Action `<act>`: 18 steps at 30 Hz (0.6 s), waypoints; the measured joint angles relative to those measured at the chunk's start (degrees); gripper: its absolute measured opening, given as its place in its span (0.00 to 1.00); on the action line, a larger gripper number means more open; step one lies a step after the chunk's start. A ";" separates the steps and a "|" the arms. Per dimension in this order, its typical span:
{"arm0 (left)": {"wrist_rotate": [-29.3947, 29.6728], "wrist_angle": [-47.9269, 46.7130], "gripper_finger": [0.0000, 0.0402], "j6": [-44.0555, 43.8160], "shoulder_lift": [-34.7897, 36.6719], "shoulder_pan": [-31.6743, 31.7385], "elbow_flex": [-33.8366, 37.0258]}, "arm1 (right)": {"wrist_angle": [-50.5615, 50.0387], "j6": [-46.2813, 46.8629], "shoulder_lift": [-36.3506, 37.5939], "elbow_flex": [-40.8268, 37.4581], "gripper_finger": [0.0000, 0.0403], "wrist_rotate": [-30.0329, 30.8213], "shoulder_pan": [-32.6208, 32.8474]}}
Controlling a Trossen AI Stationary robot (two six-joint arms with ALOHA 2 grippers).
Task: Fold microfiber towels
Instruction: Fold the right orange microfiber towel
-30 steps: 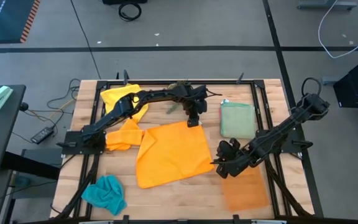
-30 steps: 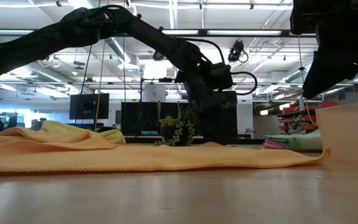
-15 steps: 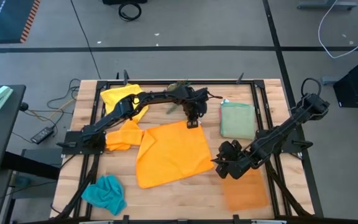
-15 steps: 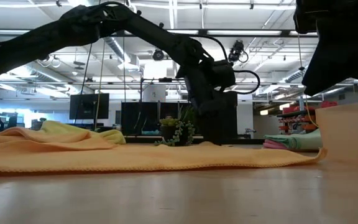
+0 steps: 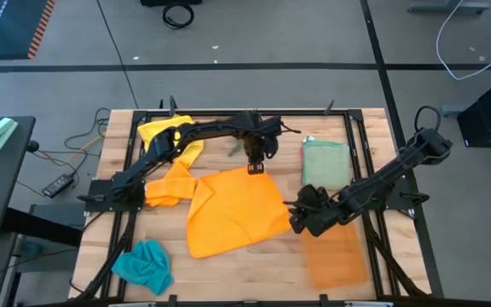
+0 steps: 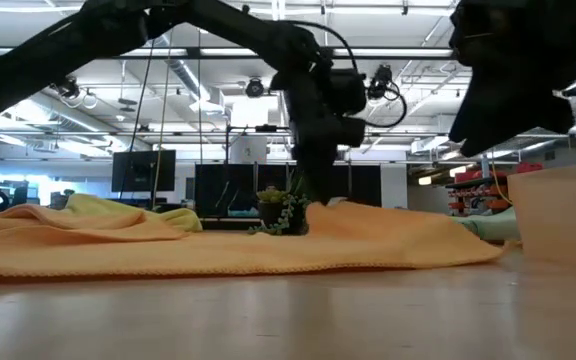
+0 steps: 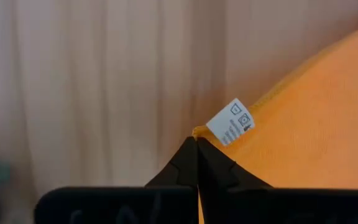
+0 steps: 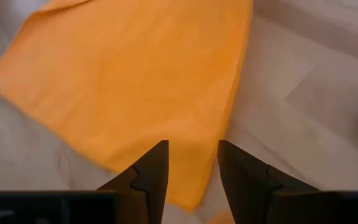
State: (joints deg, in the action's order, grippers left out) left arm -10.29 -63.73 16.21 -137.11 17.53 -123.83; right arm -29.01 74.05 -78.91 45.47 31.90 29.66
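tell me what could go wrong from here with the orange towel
The left gripper pinches only the very corner of the orange towel, by its tag, so it might slip free. The lifted corner sits near the plant and could drag it. The right gripper, jaws open over the opposite corner, may miss the thin edge.

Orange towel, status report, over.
Left tool shut on the orange towel, far corner lifted. Right tool open above the near corner. Small plant sits close behind the lifted corner.

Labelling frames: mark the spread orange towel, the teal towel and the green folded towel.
spread orange towel (image 5: 233, 213), high view, flat middle.
teal towel (image 5: 145, 263), high view, middle of the bunch.
green folded towel (image 5: 324, 164), high view, top face.
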 joint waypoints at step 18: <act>-3.02 -2.93 0.00 0.70 5.87 5.82 2.47 | 3.37 -10.17 -13.59 -0.04 0.36 -14.28 -13.47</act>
State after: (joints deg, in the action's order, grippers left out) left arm -13.31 -66.65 16.92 -131.24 23.35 -121.36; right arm -25.63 63.89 -92.50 45.43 17.62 16.19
